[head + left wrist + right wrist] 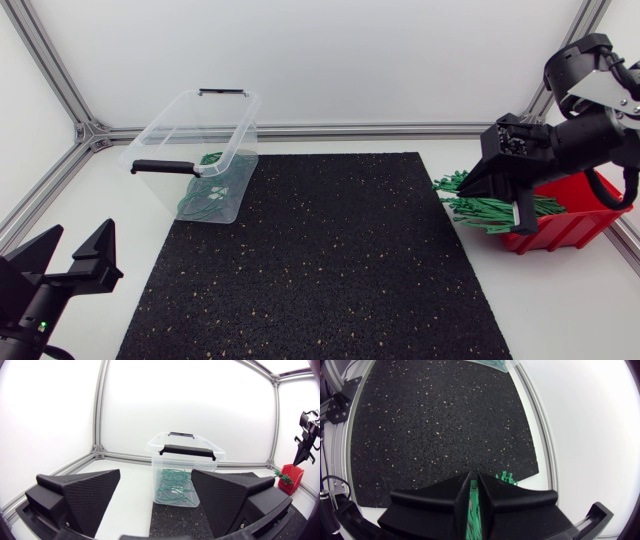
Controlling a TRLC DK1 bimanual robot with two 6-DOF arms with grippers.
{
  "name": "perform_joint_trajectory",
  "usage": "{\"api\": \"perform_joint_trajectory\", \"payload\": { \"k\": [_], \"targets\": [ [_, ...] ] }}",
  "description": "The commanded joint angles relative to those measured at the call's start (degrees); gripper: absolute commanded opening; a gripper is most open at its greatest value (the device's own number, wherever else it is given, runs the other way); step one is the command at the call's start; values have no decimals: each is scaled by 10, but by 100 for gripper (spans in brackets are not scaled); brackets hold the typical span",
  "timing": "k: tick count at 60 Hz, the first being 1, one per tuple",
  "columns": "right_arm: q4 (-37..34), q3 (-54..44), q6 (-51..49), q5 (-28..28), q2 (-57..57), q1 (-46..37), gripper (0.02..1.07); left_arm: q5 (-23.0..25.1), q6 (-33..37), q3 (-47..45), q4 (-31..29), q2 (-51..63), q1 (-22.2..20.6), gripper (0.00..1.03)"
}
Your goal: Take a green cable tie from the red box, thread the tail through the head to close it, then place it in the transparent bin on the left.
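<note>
The green cable ties (470, 205) lie in a bunch in the red box (575, 215), at the right side of the bench (560, 300). They lie flat and long, side to side across the bench. Their ends poke out of the open front of the box, toward the black mat (320, 260), and they fan out a little over its right edge.

The right pincer (472, 190) is held above the bunch, pointing at the poking-out ends. In the right wrist view the right pincer (475, 477) has its two fingers pressed close, with only a thin slit between them. Green ties (472, 512) below show through that slit, but it is not pinching them. More green ends (506, 478) stick out just ahead of the tips, at the edge of the mat (440, 430).

The see-through bin (240, 125) stands at the far left corner of the mat. It has a black handle at each short end. Its long side runs from near to far. In it lie green ties closed into loops (208, 192), all curled up on the bottom.

The left pincer (80, 235) sits low at the near left corner of the bench, well away from the bin. Its fingers are spread wide and hold nothing. In the left wrist view the left pincer (156, 475) points at the bin (212, 467), and the loops (175, 485) show through the wall. Far off to the side is the red box (291, 479).
</note>
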Motion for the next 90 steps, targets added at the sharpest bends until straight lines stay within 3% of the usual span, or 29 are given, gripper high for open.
{"api": "perform_joint_trajectory", "payload": {
  "k": [1, 6, 10, 14, 18, 27, 44, 49, 58, 72, 90],
  "targets": [
    [13, -36, 7, 6, 5, 10, 8, 4, 9, -22, -11, -2, -3, 99],
    [19, -51, 7, 9, 13, 18, 10, 4, 9, -22, -11, -2, -3, 99],
    [25, -66, 7, 8, 10, 24, 32, 4, 9, -22, -11, -2, -4, 99],
    [20, -78, 7, 8, 3, 34, 43, 4, 9, -22, -11, -2, -4, 99],
    [23, -91, 7, 11, -16, 39, 66, 4, 9, -22, -12, -2, -4, 99],
    [24, -84, -3, 14, -36, 19, 77, 4, 9, -22, -13, -2, -4, 99],
    [29, -101, -46, 37, -40, -10, 75, 4, 9, -22, -13, -2, -2, 99],
    [41, -114, -51, 47, -39, -9, 62, 4, 9, -22, -13, -2, -2, 99],
    [78, -141, -53, 73, -31, 6, 49, 4, 9, -22, -13, -2, -3, 99],
    [107, -147, -52, 93, -8, 20, 48, 4, 9, -22, -13, -2, -4, 99],
    [126, -141, -52, 110, 21, 35, 35, 4, 9, -22, -13, -2, -7, 99]
  ]
}}
